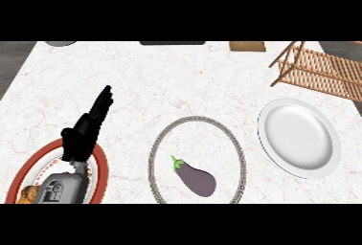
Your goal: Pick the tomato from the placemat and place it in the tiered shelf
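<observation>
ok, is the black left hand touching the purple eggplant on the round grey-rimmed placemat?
Apart. The head view shows white marble counter and the rim of the placemat between the left hand and the eggplant.

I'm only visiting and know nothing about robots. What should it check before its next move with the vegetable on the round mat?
1. Item matches the task: not ok. The placemat holds an eggplant, and no tomato shows.
2. Eggplant free to pick: ok. It lies alone on the placemat, with nothing on it or touching it.
3. Left hand ready: ok. Its fingers are straight, it holds nothing, and it is left of the placemat.
4. Right hand ready: cannot tell. It is not in view.
5. Tiered shelf has room: cannot tell. Only part of it shows, at the upper right.
6. Way to the shelf: ok. Only a flat white plate lies between.
</observation>
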You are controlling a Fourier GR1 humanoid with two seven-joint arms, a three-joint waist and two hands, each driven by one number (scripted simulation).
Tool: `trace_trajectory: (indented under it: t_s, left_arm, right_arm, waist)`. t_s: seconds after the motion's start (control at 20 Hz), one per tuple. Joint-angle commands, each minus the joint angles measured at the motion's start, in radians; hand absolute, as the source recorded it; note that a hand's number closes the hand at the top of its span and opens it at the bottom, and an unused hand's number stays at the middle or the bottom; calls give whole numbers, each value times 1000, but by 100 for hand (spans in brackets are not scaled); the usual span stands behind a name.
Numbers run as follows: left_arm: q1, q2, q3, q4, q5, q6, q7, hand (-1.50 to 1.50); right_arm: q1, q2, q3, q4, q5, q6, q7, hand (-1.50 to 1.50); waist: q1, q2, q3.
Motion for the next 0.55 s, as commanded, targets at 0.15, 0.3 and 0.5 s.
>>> trace_trajectory:
  t_s: [0.15,0.3,0.5]
  left_arm:
    - [9,-9,-6,-42,-2,12,47,0]
    - [36,-17,-26,-88,-24,29,73,0]
    - [30,-12,-16,-51,-19,21,38,0]
  right_arm:
    - [277,-142,-80,36,-82,236,43,-150]
    - [454,-154,-144,93,-118,337,-97,-150]
    - [613,-179,-245,152,-207,457,-170,-150]
  waist:
    - [-15,-4,0]
    - [-26,-6,3]
    - [-22,-2,2]
